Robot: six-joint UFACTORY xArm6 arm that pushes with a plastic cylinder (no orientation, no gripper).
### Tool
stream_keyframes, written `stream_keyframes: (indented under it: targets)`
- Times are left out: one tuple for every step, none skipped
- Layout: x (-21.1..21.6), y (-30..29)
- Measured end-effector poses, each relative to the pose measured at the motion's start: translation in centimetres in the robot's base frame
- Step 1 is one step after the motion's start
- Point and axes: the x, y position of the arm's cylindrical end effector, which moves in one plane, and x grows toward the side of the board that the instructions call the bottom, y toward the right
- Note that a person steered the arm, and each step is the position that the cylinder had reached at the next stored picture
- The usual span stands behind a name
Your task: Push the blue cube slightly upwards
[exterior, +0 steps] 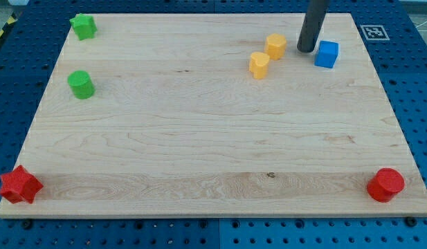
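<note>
The blue cube (pixel 326 54) sits on the wooden board (pixel 213 138) near the view's top right. My tip (pixel 306 50) rests on the board just left of the blue cube, with a small gap between them. The dark rod rises from the tip out of the view's top. A yellow hexagonal block (pixel 275 45) lies just left of my tip, and a yellow heart-like block (pixel 259 64) lies a little lower and further left.
A green star block (pixel 83 26) lies at the top left corner and a green cylinder (pixel 80 84) below it. A red star block (pixel 20 185) sits at the bottom left corner and a red cylinder (pixel 385 185) at the bottom right. A fiducial tag (pixel 371 31) is beside the board's top right.
</note>
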Motion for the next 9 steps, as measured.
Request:
stream_keyframes:
  targets:
    - [6.1,-2.4]
    - [7.1,-2.4]
    - [6.5,2.6]
    - [5.5,3.7]
    - [3.8,3.8]
    - [-1.3,3.9]
    - [-2.6,3.9]
    - [-2.6,3.9]
    - [1.0,3.9]
